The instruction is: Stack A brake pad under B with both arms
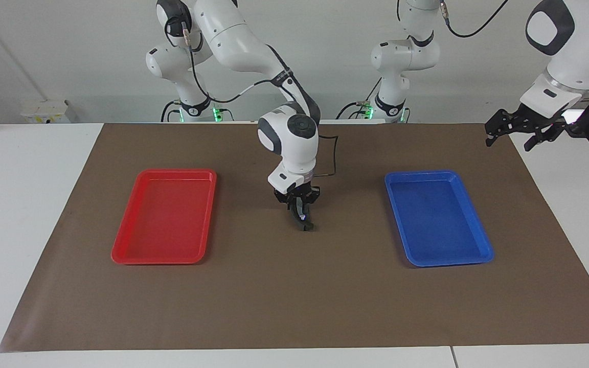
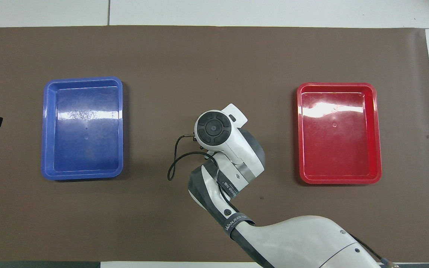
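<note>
Under right end effector (image 1: 302, 223), perhaps B (image 1: 304, 225)

mat (image 1: 294, 306) on table (image 1: 28, 214) | two trays (image 1: 166, 217) on mat, well apart | right jaws (image 1: 302, 221) over mat between trays
</note>
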Controlling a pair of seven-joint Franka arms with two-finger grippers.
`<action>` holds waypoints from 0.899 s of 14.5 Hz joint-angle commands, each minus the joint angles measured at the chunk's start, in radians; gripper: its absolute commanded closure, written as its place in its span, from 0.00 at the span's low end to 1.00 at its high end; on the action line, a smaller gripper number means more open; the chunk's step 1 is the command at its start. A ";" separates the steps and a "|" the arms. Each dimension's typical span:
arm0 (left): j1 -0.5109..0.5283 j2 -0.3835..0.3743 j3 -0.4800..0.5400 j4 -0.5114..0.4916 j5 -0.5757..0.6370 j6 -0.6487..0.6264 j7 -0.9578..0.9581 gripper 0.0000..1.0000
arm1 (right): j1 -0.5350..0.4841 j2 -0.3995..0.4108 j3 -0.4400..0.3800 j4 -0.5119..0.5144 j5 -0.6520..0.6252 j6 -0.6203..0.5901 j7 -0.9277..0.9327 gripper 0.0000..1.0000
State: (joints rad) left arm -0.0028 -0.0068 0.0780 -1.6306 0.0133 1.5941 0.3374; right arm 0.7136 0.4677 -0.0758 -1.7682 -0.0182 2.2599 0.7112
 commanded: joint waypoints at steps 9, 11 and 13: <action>0.011 -0.013 -0.011 -0.002 0.017 -0.013 0.006 0.00 | -0.002 -0.015 0.010 -0.045 0.007 0.081 -0.019 0.99; 0.009 -0.013 -0.011 -0.002 0.017 -0.013 0.006 0.00 | -0.003 -0.015 0.010 -0.045 0.007 0.081 -0.019 0.99; 0.009 -0.013 -0.011 -0.002 0.017 -0.013 0.006 0.00 | -0.008 -0.015 0.010 -0.043 0.007 0.075 -0.019 0.99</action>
State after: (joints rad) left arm -0.0028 -0.0068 0.0780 -1.6306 0.0133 1.5941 0.3374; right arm 0.7140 0.4656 -0.0705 -1.7863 -0.0178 2.3133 0.7112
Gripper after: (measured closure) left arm 0.000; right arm 0.568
